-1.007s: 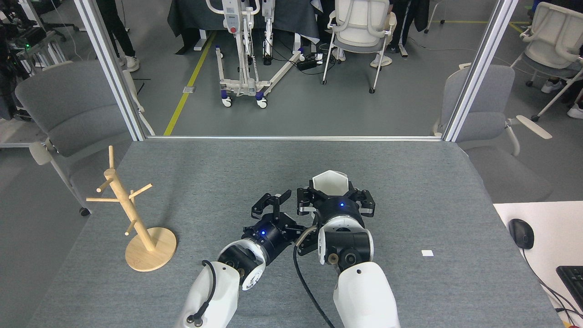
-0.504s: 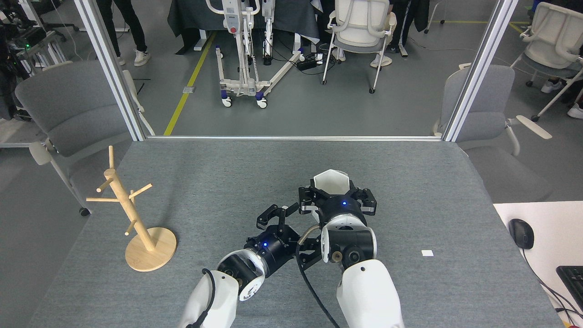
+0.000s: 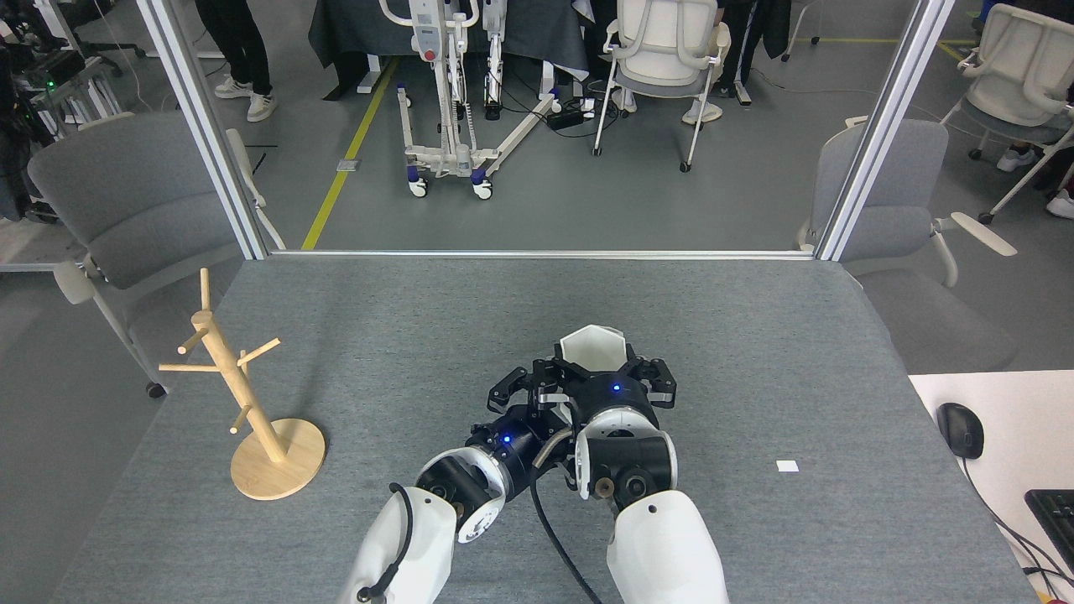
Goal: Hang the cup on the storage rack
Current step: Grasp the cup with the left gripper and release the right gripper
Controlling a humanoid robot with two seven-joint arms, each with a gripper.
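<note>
The white hexagonal cup (image 3: pixel 592 346) is upright at mid-table, held above the grey mat. My right gripper (image 3: pixel 601 373) grips it from the near side, one finger on each side of its body. The cup's handle is hidden. My left gripper (image 3: pixel 523 384) sits just left of the cup, almost touching the right gripper, with its fingers spread and part of the cup between them. The wooden storage rack (image 3: pixel 232 376) stands on its round base (image 3: pixel 287 466) at the table's left, far from both grippers, with its pegs bare.
A small white tag (image 3: pixel 787 466) lies on the mat to the right. A white side table at the right edge holds a mouse (image 3: pixel 959 429) and a keyboard (image 3: pixel 1057 513). Grey chairs flank the table, and metal posts (image 3: pixel 210 143) stand at its far corners.
The right gripper and cup have shifted slightly left and toward me. The left gripper has moved right, closing the gap to the cup's left side.
</note>
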